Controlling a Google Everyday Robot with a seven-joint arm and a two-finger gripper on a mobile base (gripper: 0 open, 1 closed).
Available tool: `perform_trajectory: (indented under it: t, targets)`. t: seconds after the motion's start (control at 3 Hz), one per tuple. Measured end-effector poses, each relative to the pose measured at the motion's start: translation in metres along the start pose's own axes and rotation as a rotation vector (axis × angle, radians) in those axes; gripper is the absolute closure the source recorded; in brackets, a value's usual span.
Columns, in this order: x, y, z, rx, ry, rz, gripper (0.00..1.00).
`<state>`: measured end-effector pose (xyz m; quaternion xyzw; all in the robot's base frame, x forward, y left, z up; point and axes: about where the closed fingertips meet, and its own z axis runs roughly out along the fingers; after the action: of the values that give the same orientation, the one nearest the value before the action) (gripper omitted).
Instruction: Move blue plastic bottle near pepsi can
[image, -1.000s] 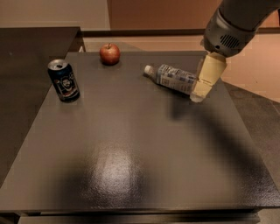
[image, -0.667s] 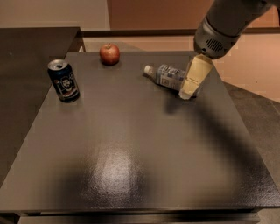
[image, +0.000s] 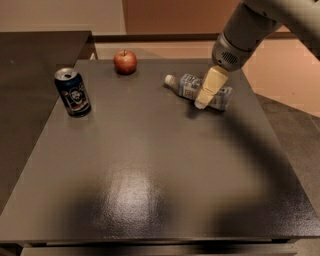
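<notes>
Camera view: the gripper (image: 201, 102) hovers over the blue plastic bottle (image: 186, 86), which lies at the table's (image: 150, 170) far right, well apart from the upright pepsi can (image: 73, 93). I cannot tell its grip.

Quick headcount: one bottle (image: 186, 86), one drink can (image: 73, 92) and one apple (image: 125, 62), so three loose items total, all on the same dark table (image: 150, 190). Drinks-wise that's two containers, fruit-wise just the one. There's a second dark tabletop (image: 30, 60) off to the left of the first, so two surfaces in all. One robot arm (image: 240, 35) at the top right, with one gripper (image: 201, 103) on the end of it, sitting right over the middle of the bottle, toward the far right part of the table.
</notes>
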<state>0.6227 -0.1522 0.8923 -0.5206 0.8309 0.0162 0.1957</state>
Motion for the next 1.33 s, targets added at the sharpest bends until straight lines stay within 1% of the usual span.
perform_trajectory:
  t: [0.33, 0.67, 1.0, 1.33]
  targets:
    - [0.002, -0.016, 0.029, -0.020, 0.016, 0.046, 0.00]
    - [0.005, -0.027, 0.056, -0.044, 0.030, 0.080, 0.18]
    - [0.004, -0.031, 0.067, -0.069, 0.039, 0.105, 0.41]
    - [-0.002, -0.029, 0.064, -0.091, 0.027, 0.111, 0.65]
